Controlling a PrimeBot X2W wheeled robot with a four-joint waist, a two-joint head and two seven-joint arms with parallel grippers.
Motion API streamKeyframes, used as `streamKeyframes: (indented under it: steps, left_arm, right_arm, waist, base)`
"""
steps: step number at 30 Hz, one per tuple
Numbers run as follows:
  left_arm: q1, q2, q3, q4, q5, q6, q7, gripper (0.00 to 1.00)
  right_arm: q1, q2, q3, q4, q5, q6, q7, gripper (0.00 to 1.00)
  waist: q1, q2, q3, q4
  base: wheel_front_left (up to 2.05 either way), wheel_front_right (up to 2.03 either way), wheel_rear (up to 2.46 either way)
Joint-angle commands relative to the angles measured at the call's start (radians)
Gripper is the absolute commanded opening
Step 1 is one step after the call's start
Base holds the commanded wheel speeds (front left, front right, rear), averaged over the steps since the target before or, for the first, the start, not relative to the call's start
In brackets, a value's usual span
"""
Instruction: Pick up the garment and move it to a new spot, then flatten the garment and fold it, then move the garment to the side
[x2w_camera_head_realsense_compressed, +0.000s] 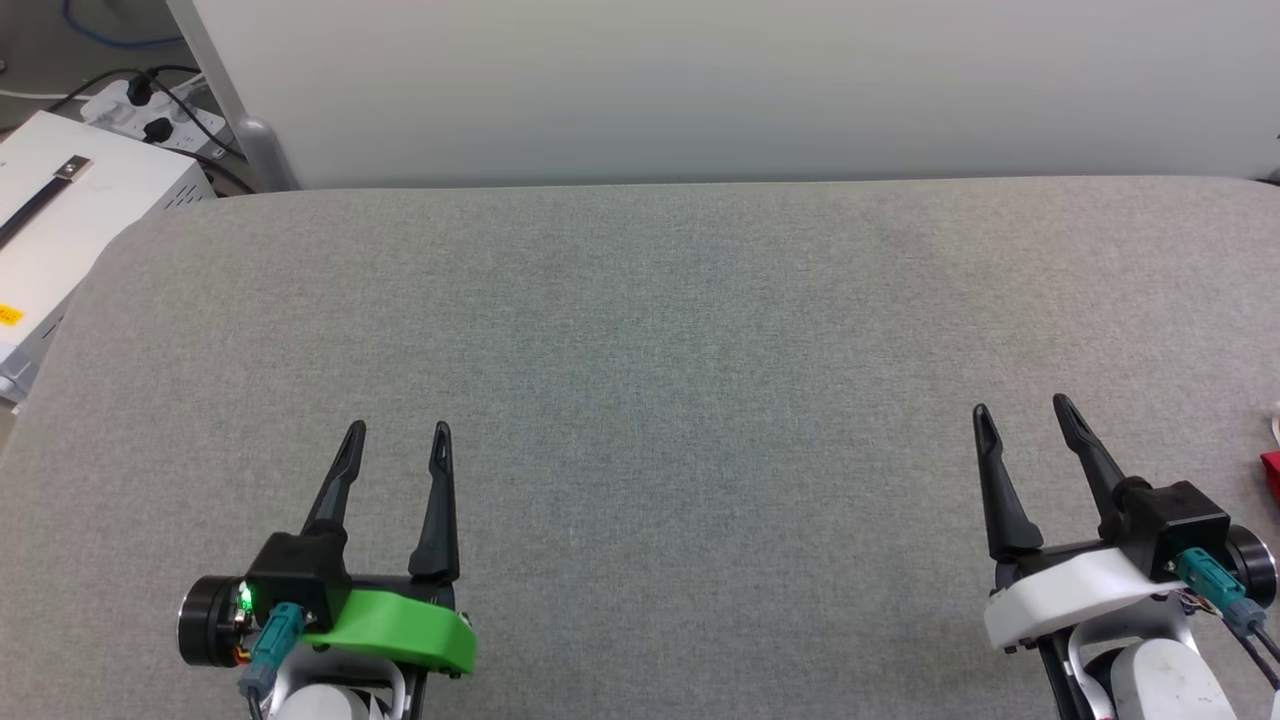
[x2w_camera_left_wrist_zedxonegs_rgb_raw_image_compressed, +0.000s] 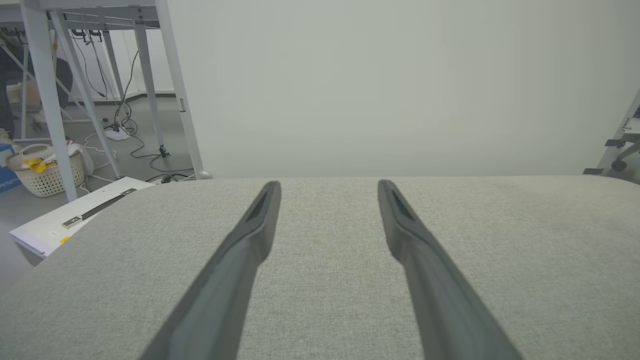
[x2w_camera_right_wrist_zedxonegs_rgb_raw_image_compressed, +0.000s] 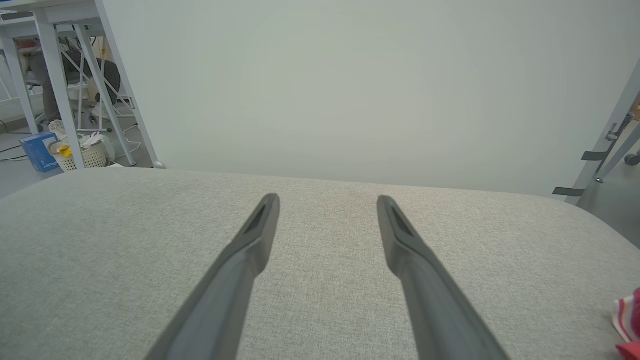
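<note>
The padded table (x2w_camera_head_realsense_compressed: 640, 330) wears a light grey, finely woven, faintly flecked cloth. The left gripper (x2w_camera_head_realsense_compressed: 400, 430) has black fingers on a bright green mount (x2w_camera_head_realsense_compressed: 400, 625), with a green light (x2w_camera_head_realsense_compressed: 245, 598) and a teal connector (x2w_camera_head_realsense_compressed: 280, 630). The right gripper (x2w_camera_head_realsense_compressed: 1022, 406) has black fingers on a white mount (x2w_camera_head_realsense_compressed: 1060, 595). The visible sliver of the garment (x2w_camera_right_wrist_zedxonegs_rgb_raw_image_compressed: 627, 320) is red with red-and-white stripes. The wall panel (x2w_camera_head_realsense_compressed: 700, 80) is off-white. The box (x2w_camera_head_realsense_compressed: 90, 200) is white with a black strap and yellow sticker. The carton (x2w_camera_right_wrist_zedxonegs_rgb_raw_image_compressed: 39, 151) is blue, and the basket (x2w_camera_left_wrist_zedxonegs_rgb_raw_image_compressed: 47, 175) is cream, holding something yellow.
</note>
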Motion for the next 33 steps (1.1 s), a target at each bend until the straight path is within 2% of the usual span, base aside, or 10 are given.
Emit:
streamKeyframes:
  steps: [1, 11, 12, 33]
  left_arm:
    - [0.021, -0.004, 0.008, -0.003, 0.007, -0.004, -0.006, 1.00]
    - [0.023, -0.014, 0.037, 0.002, -0.009, -0.012, -0.006, 1.00]
    - [0.004, -0.009, 0.033, 0.005, -0.008, -0.009, 0.001, 0.00]
    - [0.005, -0.010, 0.034, -0.002, 0.012, 0.004, 0.043, 0.00]
  right_arm:
    - [0.009, 0.004, 0.000, 0.004, -0.006, -0.001, -0.009, 1.00]
    - [0.001, 0.008, -0.001, 0.002, -0.005, -0.001, -0.012, 1.00]
    - [0.000, 0.006, -0.001, 0.002, -0.001, 0.000, -0.007, 0.00]
    - [0.010, 0.007, -0.002, -0.012, -0.014, 0.000, 0.031, 0.00]
  waist:
    - [0.0001, 0.0069, -0.001, 0.000]
    - [0.0001, 0.0069, 0.003, 0.001]
    - [0.0001, 0.0000, 0.003, 0.001]
    - [0.0001, 0.0011, -0.007, 0.004]
  base:
    - [0.00, 0.00, 0.00]
    - [0.00, 0.00, 0.00]
    - [0.00, 0.00, 0.00]
    - [0.00, 0.00, 0.00]
